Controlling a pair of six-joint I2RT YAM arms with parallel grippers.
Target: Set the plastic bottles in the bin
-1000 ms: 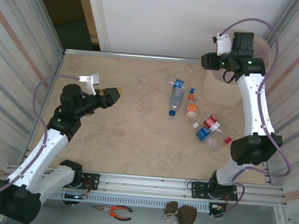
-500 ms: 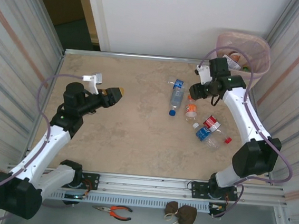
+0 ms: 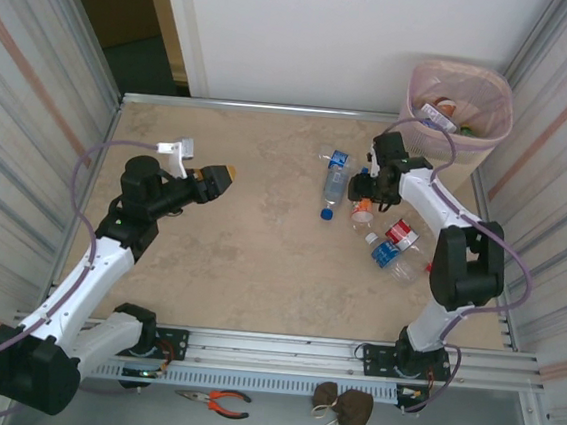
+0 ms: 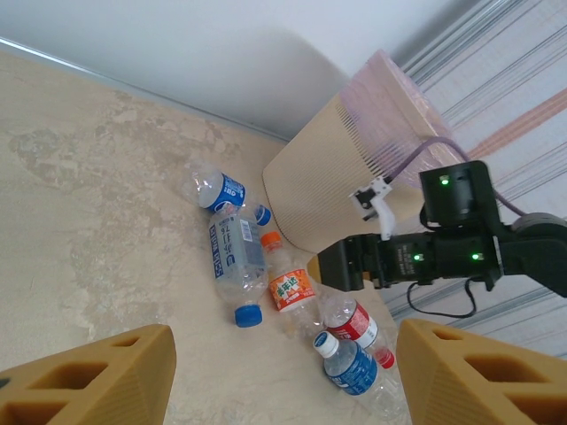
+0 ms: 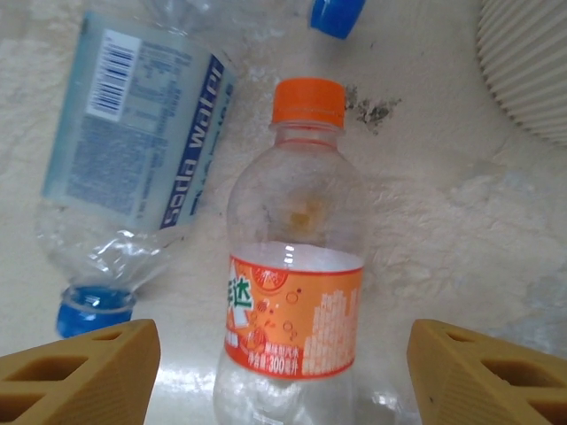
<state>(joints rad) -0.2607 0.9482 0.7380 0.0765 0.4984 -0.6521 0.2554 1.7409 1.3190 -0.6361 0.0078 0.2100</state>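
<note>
The left end effector [image 3: 217, 176] hangs over bare desk [image 3: 239, 258], fingers spread and holding nothing; the loose bottles [image 3: 400, 234] lie well off to its right. The right end effector [image 5: 283, 372] is spread too, straddling an orange-labelled bottle [image 5: 297, 266] without pinching it. A blue-labelled bottle [image 5: 133, 133] lies just left of it, and the bin [image 5: 532, 62] stands ahead to its right.

orange-capped bottle [image 5: 297, 292] base cut by bottom edge, bin [image 5: 532, 62] mostly past the corner, its contents too small overhead
</note>
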